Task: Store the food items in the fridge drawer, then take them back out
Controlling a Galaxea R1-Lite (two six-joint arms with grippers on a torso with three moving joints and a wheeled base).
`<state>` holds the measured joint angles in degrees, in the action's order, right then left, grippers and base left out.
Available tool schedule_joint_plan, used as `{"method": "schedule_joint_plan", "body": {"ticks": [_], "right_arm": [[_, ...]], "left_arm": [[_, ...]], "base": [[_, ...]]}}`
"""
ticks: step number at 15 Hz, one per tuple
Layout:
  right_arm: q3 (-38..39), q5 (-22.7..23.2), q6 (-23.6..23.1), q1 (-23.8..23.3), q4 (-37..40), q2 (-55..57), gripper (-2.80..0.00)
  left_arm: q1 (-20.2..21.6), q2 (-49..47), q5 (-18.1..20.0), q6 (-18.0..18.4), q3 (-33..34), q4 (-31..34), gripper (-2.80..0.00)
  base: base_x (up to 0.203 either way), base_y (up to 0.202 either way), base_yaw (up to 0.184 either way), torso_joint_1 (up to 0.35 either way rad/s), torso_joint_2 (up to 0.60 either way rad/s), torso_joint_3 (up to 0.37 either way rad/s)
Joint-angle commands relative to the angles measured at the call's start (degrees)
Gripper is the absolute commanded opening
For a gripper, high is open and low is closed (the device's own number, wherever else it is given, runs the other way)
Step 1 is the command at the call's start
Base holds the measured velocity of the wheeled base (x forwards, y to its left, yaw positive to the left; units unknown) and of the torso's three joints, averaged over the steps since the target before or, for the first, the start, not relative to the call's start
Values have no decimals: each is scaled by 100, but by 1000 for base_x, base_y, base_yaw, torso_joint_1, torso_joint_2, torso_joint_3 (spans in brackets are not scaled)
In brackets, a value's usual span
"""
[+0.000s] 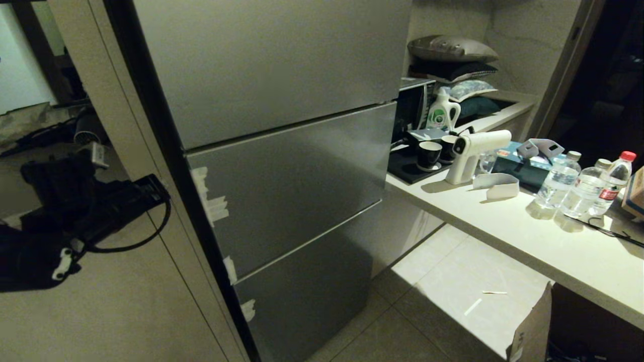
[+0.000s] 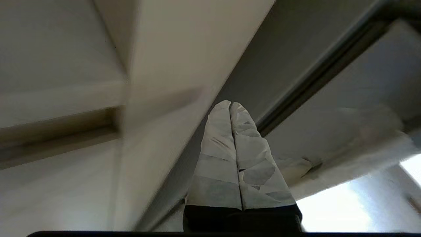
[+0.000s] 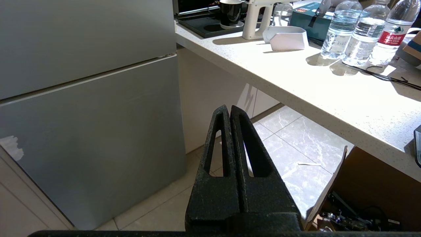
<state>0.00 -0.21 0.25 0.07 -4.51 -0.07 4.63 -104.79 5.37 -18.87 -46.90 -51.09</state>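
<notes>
The fridge stands shut, its grey door panels stacked one above another, with whitish tape scraps along their left edge. The fridge drawer and the food items are hidden. My left arm reaches in at the far left beside the fridge. My left gripper has tape-wrapped fingers pressed together and holds nothing. It points at the fridge's edge near the dark seam between two panels. My right gripper is shut and empty, hanging over the floor before the lower door.
A pale counter runs along the right with water bottles, a white spray gun, dark cups on a black tray and a detergent bottle. An open cardboard box sits on the tiled floor beneath it.
</notes>
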Motion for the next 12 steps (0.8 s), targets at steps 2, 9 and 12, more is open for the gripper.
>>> {"method": "schedule_joint_plan", "body": {"ticks": [2,9,12], "right_arm": [[176,3,1,1,-6,-1,-280],[176,3,1,1,-6,-1,-280],[176,3,1,1,-6,-1,-280]], "left_arm": [[9,-232,376,-192,-123,-109,-280],[-5,-679,635,-187,-225,-726,-280],[-15,-753,808,-187,-206,-806,-280]], "base": [[0,0,0,0,0,0],[0,0,0,0,0,0],[0,0,0,0,0,0]]}}
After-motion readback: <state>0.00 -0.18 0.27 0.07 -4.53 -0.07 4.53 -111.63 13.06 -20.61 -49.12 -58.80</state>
